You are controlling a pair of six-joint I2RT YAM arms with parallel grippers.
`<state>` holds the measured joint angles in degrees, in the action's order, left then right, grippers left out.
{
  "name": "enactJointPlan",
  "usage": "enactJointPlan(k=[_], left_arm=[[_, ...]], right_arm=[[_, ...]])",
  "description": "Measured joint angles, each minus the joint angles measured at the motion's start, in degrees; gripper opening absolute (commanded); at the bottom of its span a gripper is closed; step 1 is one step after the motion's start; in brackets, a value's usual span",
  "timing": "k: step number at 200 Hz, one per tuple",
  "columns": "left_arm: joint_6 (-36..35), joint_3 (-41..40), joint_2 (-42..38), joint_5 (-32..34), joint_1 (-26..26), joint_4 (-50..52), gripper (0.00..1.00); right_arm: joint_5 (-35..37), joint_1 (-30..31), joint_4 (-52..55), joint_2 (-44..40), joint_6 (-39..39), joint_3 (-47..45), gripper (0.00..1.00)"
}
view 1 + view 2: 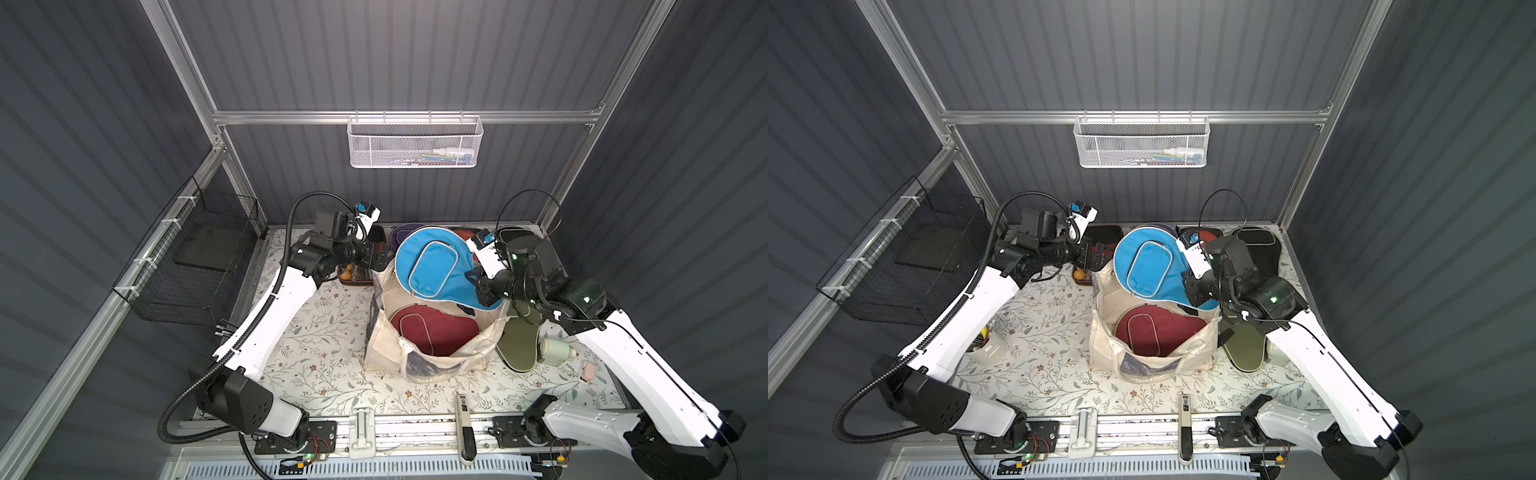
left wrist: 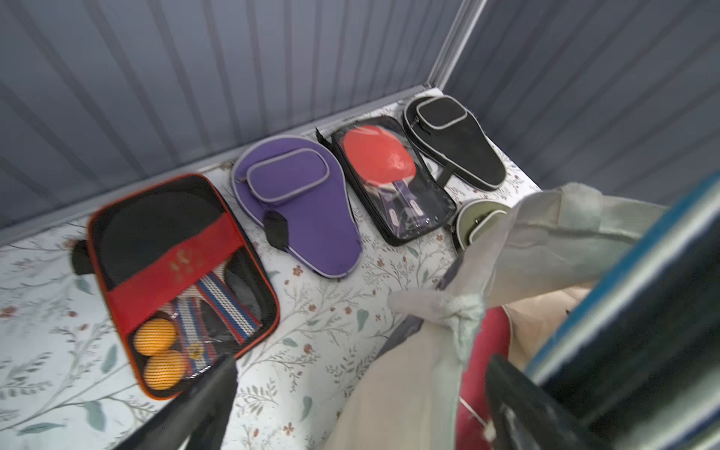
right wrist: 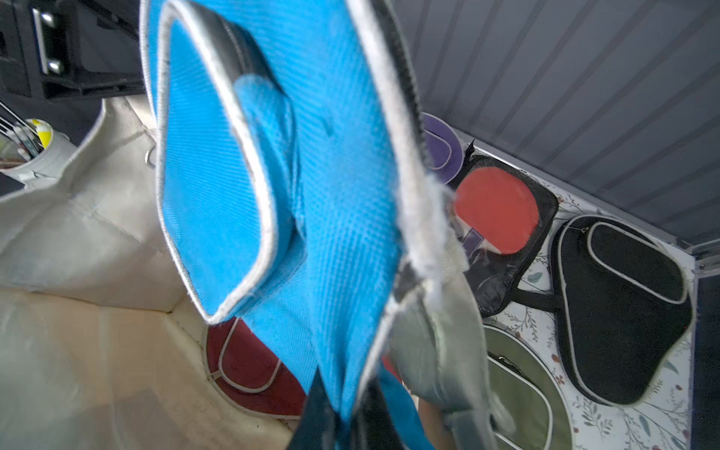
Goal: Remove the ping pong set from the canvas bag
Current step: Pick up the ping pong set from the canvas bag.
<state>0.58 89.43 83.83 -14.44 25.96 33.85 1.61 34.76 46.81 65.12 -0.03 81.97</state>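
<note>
Pinching the blue case (image 1: 432, 266) by its narrow end in the right gripper (image 3: 345, 405), up over the canvas bag (image 1: 382, 345). Seems light, padded, kinda floppy, so best grabbed at that stiffer handle end. Nothing in the left gripper (image 2: 360, 374), jaws spread wide right by the bag. Got the maroon case (image 1: 432, 328) left inside, under the grip. Watch the olive case (image 1: 519, 336) and black case (image 3: 623, 311) close by the right gripper.

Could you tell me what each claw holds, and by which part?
The right claw grips the blue paddle case by its narrow handle end; the left claw is open, holding nothing.
</note>
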Motion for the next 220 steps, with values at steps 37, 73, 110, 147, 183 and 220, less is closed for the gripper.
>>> enactJointPlan(k=[37, 73, 110, 147, 183, 220], left_arm=[[-0.39, 0.57, -4.24, 4.24, 0.00, -0.17, 1.00], [0.37, 0.61, -10.16, 1.70, -0.04, -2.95, 1.00], [4.37, -3.74, -14.19, -6.86, -0.02, -11.15, 1.00], [7.61, -10.23, -13.81, -13.22, -0.02, -17.25, 1.00], [8.72, -11.39, -11.06, -19.26, -0.02, -22.34, 1.00], [11.02, -12.83, -10.03, -26.27, -0.02, -30.18, 0.95]], right_arm=[[-1.86, -1.95, 0.31, 3.21, 3.08, 4.31, 0.00], [-6.08, -4.15, 0.96, 5.92, 6.56, 10.49, 0.00], [-11.39, -5.73, -2.12, 6.62, 10.38, 14.25, 0.00], [-17.55, -7.21, -5.11, 6.62, 14.01, 14.32, 0.00], [-23.69, -7.63, -8.26, 6.23, 15.96, 12.33, 0.00], [-27.36, -7.63, -9.49, 4.85, 17.11, 8.70, 0.00]])
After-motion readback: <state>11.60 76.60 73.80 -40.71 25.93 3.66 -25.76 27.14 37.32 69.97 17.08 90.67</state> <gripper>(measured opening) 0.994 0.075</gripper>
